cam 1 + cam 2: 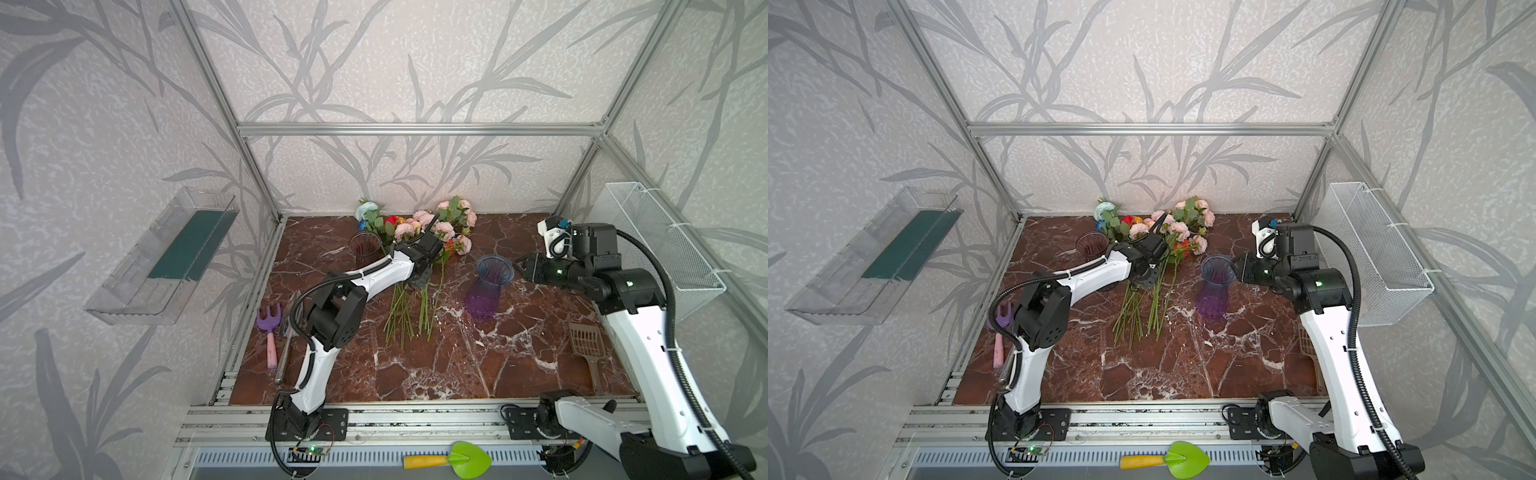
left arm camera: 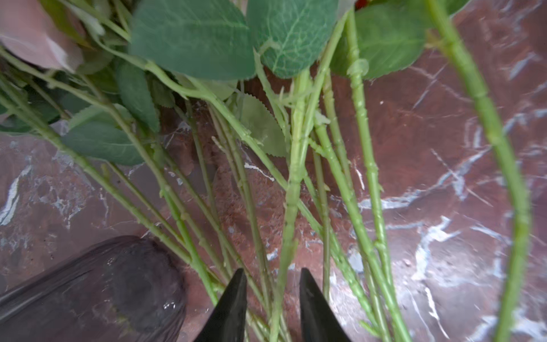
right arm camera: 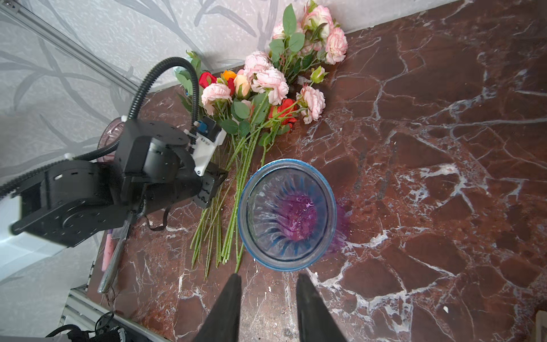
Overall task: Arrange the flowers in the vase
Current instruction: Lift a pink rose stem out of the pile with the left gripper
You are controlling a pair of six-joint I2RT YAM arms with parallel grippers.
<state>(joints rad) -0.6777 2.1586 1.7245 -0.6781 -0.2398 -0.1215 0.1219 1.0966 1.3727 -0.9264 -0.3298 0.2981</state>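
Note:
The flowers (image 1: 419, 232) (image 1: 1163, 232) (image 3: 266, 86) lie in a bunch at the back of the marble table, blooms toward the wall and green stems (image 2: 293, 177) fanned toward the front. My left gripper (image 1: 419, 282) (image 1: 1144, 282) (image 2: 272, 275) points down onto the stems, with a gap between its jaws and a few stems lying loose in that gap. The blue-and-purple clear vase (image 1: 490, 286) (image 1: 1217, 282) (image 3: 287, 216) stands upright and empty, just right of the stems. My right gripper (image 1: 519, 264) (image 1: 1239, 264) (image 3: 268, 278) hovers beside its rim, open and holding nothing.
A second, darker vase (image 1: 365, 249) (image 2: 88, 296) stands left of the bunch, close to my left arm. A purple rake (image 1: 269, 324) and metal trowel (image 1: 286, 336) lie at the left edge, a brown scoop (image 1: 586, 345) at the right. A wire basket (image 1: 660, 245) hangs on the right wall.

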